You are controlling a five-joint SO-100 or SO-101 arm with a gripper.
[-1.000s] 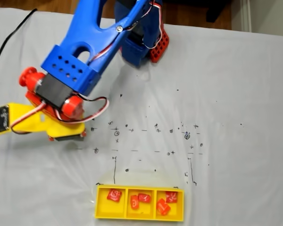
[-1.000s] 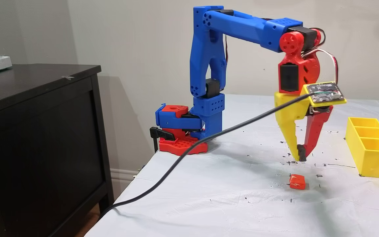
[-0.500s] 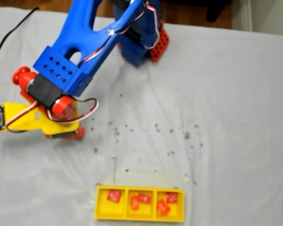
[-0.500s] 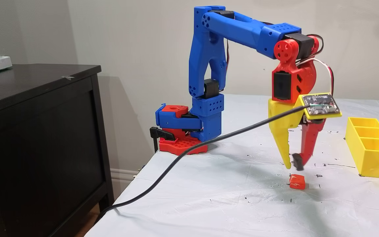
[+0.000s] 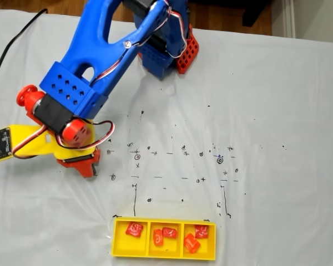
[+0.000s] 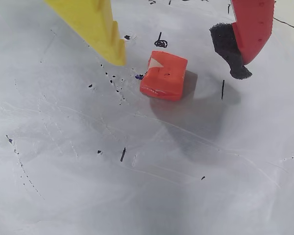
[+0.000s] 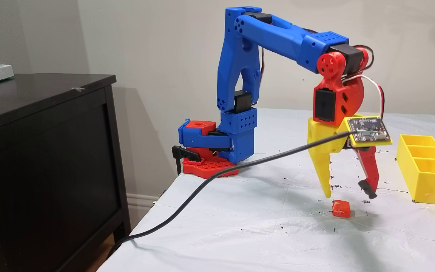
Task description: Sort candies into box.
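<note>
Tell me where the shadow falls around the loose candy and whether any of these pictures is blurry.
Wrist view: candy sharp, soft grey shadow spreading right and below it on the table cover. Side fixed view: crisp, faint shadow under the open gripper. Top fixed view: sharp, pen marks readable, box slightly soft.

Blue printed arm (image 7: 274, 36) w/ red joints, red base (image 7: 208, 166). Gripper (image 7: 347, 194): yellow finger, red finger w/ black pad. Red/white/black wires; black circuit board (image 7: 368, 130) on yellow bracket.

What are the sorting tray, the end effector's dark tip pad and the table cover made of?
Tray: matte yellow plastic, likely 3D-printed; rigid, uniform walls. Pad on the red finger of the open end effector: black foam or sponge, going by its rough, fuzzy edge. Table cover: thin white plastic or paper sheet, creased, pen-marked.
</note>
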